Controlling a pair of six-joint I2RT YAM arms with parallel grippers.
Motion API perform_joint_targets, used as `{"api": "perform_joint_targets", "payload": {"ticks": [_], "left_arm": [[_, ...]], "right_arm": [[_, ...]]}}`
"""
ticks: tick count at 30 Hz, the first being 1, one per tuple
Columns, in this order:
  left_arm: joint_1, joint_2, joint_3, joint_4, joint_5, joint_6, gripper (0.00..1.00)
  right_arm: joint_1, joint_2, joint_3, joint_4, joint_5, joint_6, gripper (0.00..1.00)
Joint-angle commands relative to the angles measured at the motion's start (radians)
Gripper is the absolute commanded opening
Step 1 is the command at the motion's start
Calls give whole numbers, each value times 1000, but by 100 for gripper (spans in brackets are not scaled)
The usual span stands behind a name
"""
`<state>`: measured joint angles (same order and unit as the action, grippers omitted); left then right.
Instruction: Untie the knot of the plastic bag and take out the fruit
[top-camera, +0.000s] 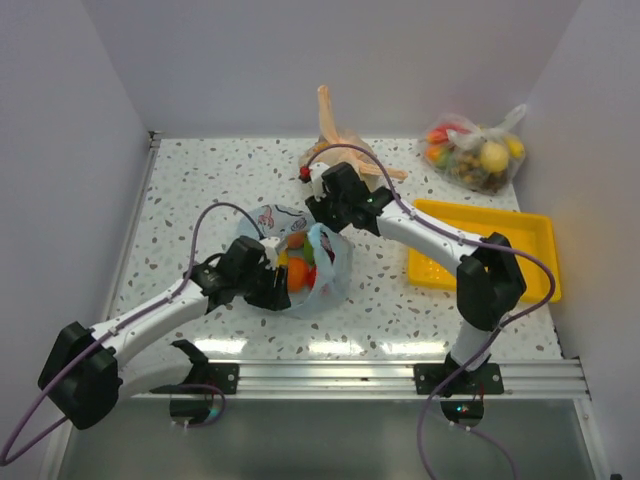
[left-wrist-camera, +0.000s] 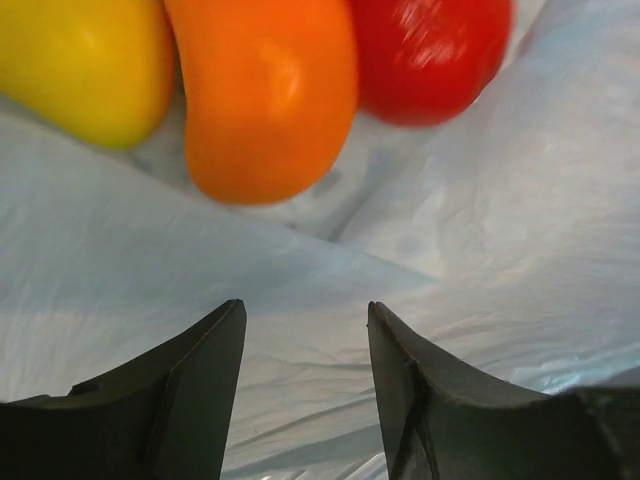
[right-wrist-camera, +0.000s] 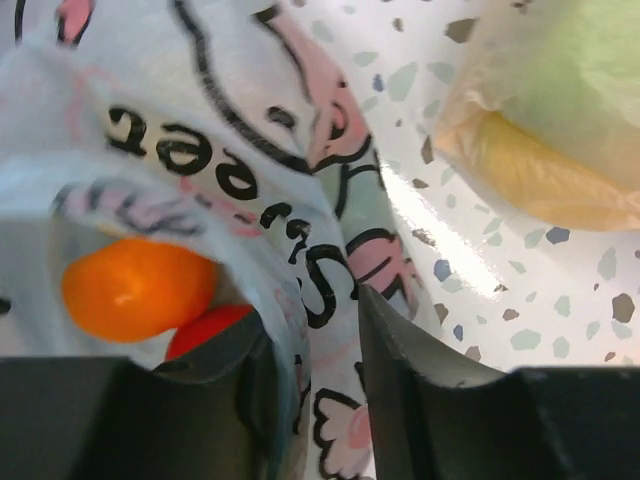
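The plastic bag (top-camera: 332, 272) sits open on the table (top-camera: 200, 180), its knot apparently undone and the fruit (top-camera: 297, 268) not yet out. The left gripper (left-wrist-camera: 305, 312) hovers over it, jaws apart, grasping nothing. The right gripper (right-wrist-camera: 310, 312) straddles the bag's printed wall; whether it has clamped cannot be told.

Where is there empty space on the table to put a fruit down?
The widest bare patch is the far-left table, between the left wall and the plastic bag. The yellow tray on the right looks empty too. The middle is crowded: the left gripper and right gripper meet at the bag, with the orange bag just behind.
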<state>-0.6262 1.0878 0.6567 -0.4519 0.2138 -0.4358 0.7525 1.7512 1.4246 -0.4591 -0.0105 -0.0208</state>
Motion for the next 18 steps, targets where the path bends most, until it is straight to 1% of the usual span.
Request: {"api": "perform_joint_targets", "payload": {"ticks": [1, 2, 4, 6, 7, 8, 10, 11, 14, 15, 17, 18], "left_arm": [[-26, -14, -80, 32, 35, -67, 57], [-32, -20, -97, 39, 44, -93, 56], [-62, -34, -141, 50, 59, -122, 56], [-104, -37, -166, 52, 50, -162, 56], [-118, -40, -167, 41, 38, -176, 57], [-130, -42, -166, 38, 26, -197, 57], [-156, -60, -152, 35, -7, -213, 60], [-159, -68, -144, 36, -17, -228, 62], [-162, -81, -106, 44, -50, -238, 64], [-162, -80, -85, 45, -63, -239, 66], [-162, -74, -66, 47, -73, -244, 68], [-162, -72, -55, 50, -76, -247, 69]], "right_arm": [[-88, 65, 71, 83, -42, 141, 34], [-111, 83, 91, 73, -42, 174, 30], [-166, 135, 148, 59, -25, 266, 27], [-191, 149, 175, 56, -25, 321, 27], [-191, 148, 183, 56, -35, 321, 30], [-191, 133, 189, 57, -57, 314, 40], [-177, 102, 183, 54, -97, 311, 55], [-170, 61, 180, 44, -94, 308, 70], [-133, -8, 159, 22, -69, 298, 90], [-105, -60, 146, 13, -56, 295, 93], [-72, -99, 146, -19, 4, 294, 99], [-29, -128, 161, -39, 30, 286, 98]]}}
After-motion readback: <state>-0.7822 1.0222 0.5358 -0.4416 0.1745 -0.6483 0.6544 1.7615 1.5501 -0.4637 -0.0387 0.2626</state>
